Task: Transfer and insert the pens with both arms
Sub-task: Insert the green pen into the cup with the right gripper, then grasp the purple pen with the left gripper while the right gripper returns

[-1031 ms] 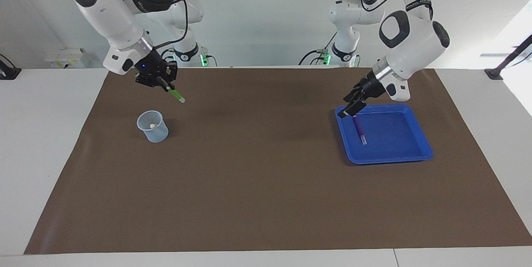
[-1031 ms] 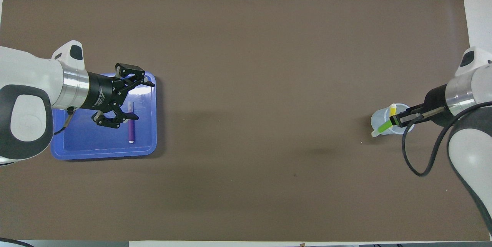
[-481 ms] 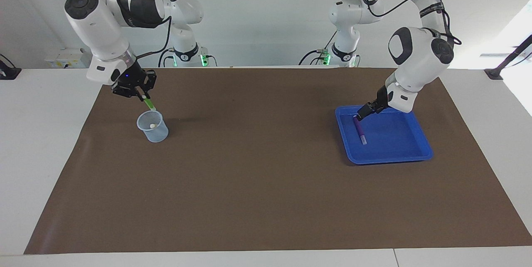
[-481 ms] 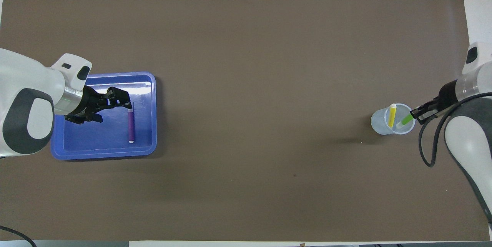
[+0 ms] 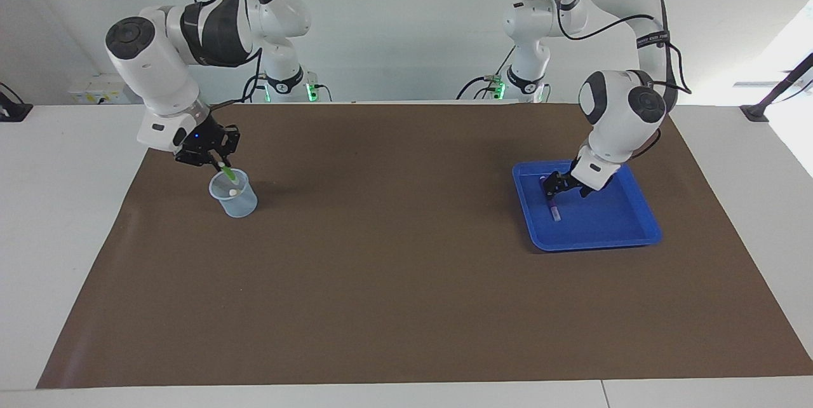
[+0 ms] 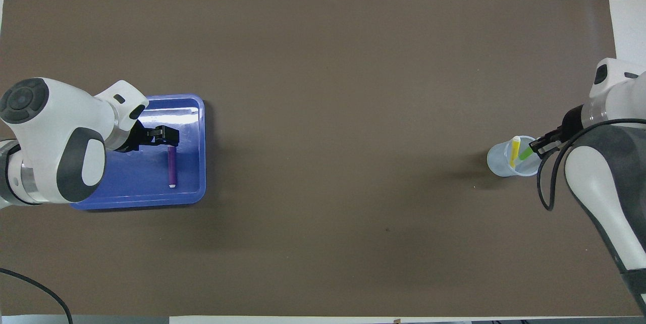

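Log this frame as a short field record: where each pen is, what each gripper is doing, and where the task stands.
purple pen: lying in blue tray
yellow pen: standing in clear cup
green pen: tip in the cup, held
right gripper: shut on green pen, over the cup
left gripper: open, down over the purple pen's end farther from the robots
task: one inserted, one going in, one left

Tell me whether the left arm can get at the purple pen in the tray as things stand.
Probably yes: the left gripper hangs open right over the purple pen, which lies alone and uncovered in the blue tray.
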Tool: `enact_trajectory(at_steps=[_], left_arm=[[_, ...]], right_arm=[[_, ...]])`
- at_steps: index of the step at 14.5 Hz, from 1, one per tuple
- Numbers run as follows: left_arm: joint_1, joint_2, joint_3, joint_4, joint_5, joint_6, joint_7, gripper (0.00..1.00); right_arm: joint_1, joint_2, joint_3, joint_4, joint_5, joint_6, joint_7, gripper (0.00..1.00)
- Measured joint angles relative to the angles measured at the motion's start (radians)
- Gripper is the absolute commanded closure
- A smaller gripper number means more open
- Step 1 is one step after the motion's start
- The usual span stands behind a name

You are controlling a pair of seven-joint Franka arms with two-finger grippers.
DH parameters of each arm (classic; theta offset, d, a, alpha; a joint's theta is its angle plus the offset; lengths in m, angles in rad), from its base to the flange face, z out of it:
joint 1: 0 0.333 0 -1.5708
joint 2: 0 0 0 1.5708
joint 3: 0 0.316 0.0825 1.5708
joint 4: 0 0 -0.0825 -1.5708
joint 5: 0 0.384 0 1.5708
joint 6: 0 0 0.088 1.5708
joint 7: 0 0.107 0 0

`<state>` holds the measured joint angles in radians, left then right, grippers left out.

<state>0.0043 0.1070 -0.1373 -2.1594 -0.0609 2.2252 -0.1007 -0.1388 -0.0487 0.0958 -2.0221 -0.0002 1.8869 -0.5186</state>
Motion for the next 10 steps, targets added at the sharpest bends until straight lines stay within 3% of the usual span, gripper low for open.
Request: enact_trajectory(at_steps=[1, 2, 3, 4, 5, 10], left_arm=[[-0.001, 0.008, -0.003, -0.006, 0.005, 0.014, 0.002, 0.00], [-0.001, 0.014, -0.004, -0.008, 0.015, 0.021, 0.003, 0.00], [-0.001, 0.018, -0.005, -0.009, 0.032, 0.026, 0.004, 0.00], [-0.001, 0.022, -0.005, -0.009, 0.048, 0.035, 0.004, 0.00], [-0.002, 0.028, -0.005, -0.009, 0.059, 0.044, 0.005, 0.00], [-0.026, 0.068, -0.006, -0.012, 0.074, 0.091, 0.005, 0.02]], right_arm=[[0.000, 0.000, 0.000, -0.017, 0.000, 0.009, 0.000, 0.80], [0.000, -0.001, 0.000, -0.028, 0.000, 0.014, 0.000, 0.49], [0.000, -0.002, 0.000, -0.036, 0.000, 0.016, 0.000, 0.24], [0.000, -0.003, 0.000, -0.039, 0.000, 0.016, 0.000, 0.06], [0.000, -0.006, 0.000, -0.041, 0.000, 0.016, 0.000, 0.00], [0.002, -0.018, 0.007, 0.021, 0.003, -0.030, 0.000, 0.00]])
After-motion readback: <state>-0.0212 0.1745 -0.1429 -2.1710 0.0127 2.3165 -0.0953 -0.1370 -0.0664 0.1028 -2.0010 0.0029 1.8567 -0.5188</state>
